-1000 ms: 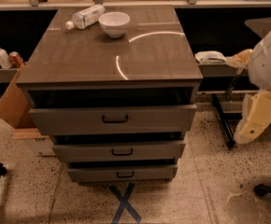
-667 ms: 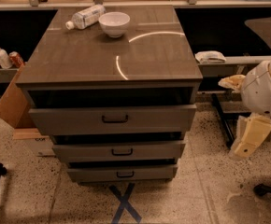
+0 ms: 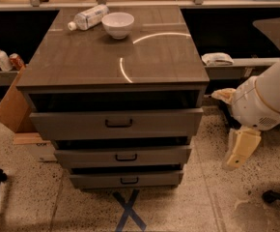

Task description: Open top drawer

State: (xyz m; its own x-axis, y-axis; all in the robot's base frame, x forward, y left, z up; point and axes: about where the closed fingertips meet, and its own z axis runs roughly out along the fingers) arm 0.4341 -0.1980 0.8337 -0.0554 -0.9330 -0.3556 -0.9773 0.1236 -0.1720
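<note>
Gripper [image 3: 240,151] beside cabinet [image 3: 96,57], bowl [image 3: 118,24] on top

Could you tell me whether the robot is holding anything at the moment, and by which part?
Nothing: the end effector hangs right of the cabinet, clear of the handle on the top drawer.

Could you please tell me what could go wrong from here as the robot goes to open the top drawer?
1. The gripper hangs right of the cabinet, apart from the top drawer; its small black handle matches those on the middle drawer and bottom drawer, so a wrong grab is possible.
2. Swinging in from the side, the arm might bump the cabinet and jolt the white bowl or roll the lying bottle on top.
</note>
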